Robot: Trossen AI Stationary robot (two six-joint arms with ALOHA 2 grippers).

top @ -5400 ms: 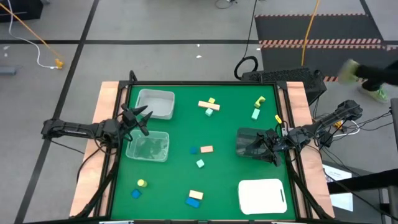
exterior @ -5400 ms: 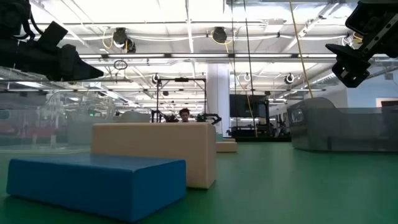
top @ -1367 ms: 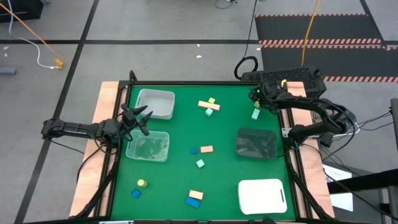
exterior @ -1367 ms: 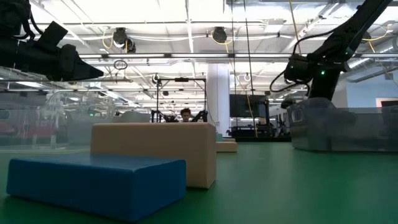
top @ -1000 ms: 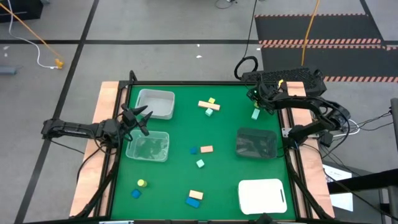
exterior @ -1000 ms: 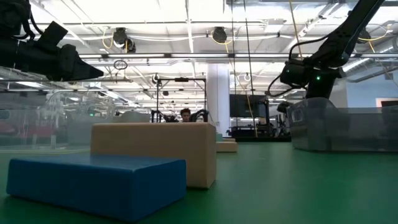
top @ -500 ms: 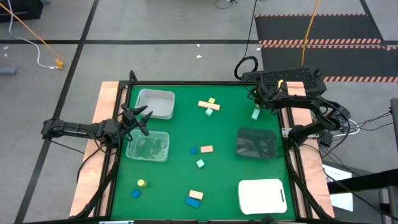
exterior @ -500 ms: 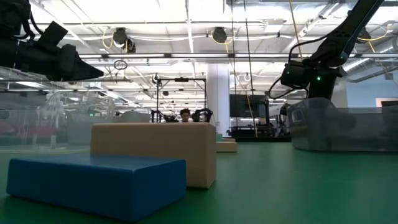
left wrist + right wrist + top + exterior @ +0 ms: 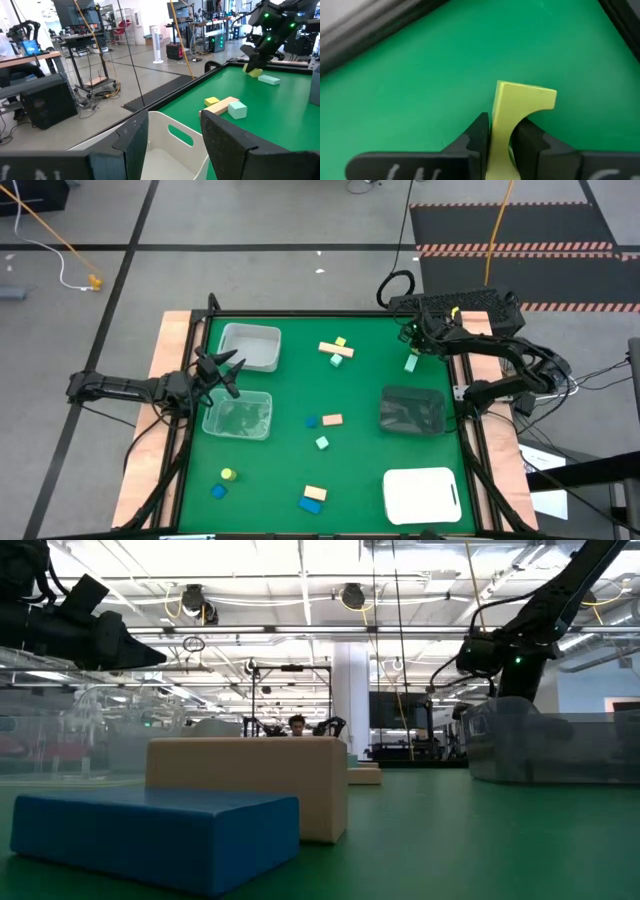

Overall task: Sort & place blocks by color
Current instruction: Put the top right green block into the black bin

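Pinching a yellow arch block (image 9: 512,107) by its inner curve and outer back, right gripper (image 9: 499,131) fingers closed at the high view's upper right over the worktop (image 9: 370,395); block looks light, rigid, smooth, so grip those faces; left gripper (image 9: 172,137) open, idle above a clear bin (image 9: 165,155).

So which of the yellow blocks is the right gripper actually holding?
The yellow arch-shaped block at the table's far right corner: the right gripper is shut on it. The other yellow blocks lie untouched: one far-centre, one near-left.

Matt green table cover (image 9: 360,390) (felt-like), smooth yellow block (image 9: 520,107), clear plastic bins (image 9: 240,418).
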